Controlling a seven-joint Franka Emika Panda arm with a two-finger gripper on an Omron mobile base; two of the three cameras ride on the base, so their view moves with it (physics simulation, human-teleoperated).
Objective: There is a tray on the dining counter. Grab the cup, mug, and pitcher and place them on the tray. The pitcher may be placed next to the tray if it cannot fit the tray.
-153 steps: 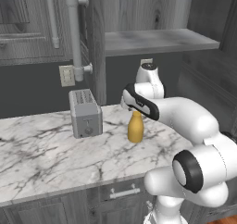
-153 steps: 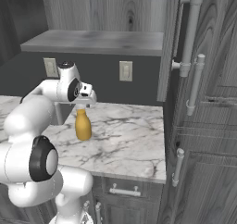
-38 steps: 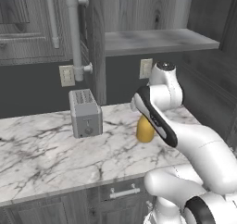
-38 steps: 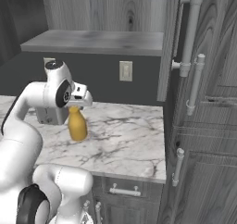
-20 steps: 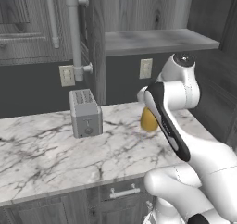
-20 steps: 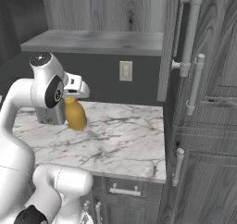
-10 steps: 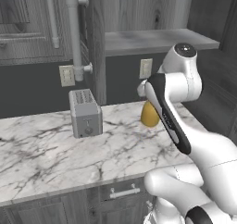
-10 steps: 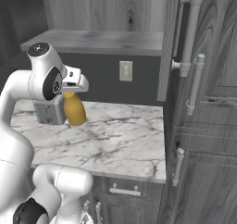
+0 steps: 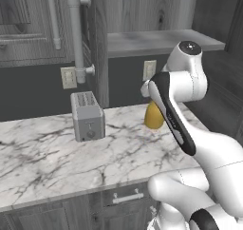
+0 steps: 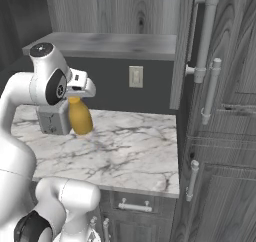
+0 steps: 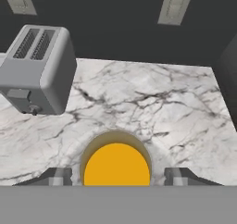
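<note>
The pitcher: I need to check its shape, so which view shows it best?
The right base view: the pitcher shows neck and rounded body. In the left base view the arm hides most of it. The hand view looks down into its mouth.

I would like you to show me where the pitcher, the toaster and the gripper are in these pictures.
pitcher (image 10: 80,118): right base view, on its rounded mustard body.
toaster (image 9: 87,116): left base view, on its grey front face.
gripper (image 11: 117,176): hand view, midway between the two fingertips, which stand either side of the pitcher.
</note>
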